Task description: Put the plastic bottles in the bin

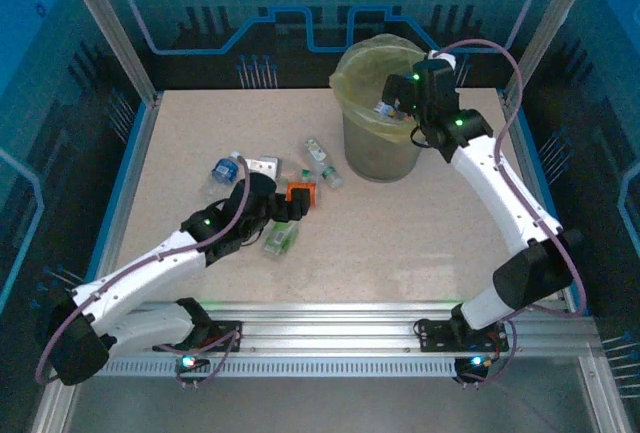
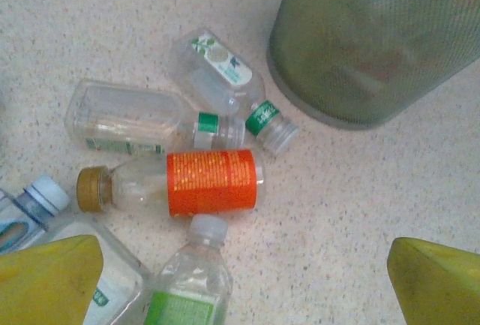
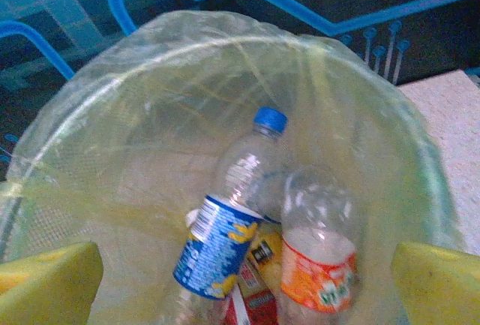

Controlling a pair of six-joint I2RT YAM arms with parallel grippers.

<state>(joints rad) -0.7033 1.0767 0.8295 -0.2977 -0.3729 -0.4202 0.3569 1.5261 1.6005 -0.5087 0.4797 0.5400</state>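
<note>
Now the right fingers (image 3: pixel 46 284) are hanging apart over the bin (image 1: pixel 380 153), while the left fingers (image 2: pixel 49 280), also apart, are hovering above the orange-labelled bottle (image 2: pixel 214 182) on the desk (image 1: pixel 400 243), probably needing to lower and close.

Dim blue-tinted light, soft focus, faint shadows.

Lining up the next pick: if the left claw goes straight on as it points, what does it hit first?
Likely the orange-labelled bottle, lying just ahead of the open left claw; depth is unclear.
</note>
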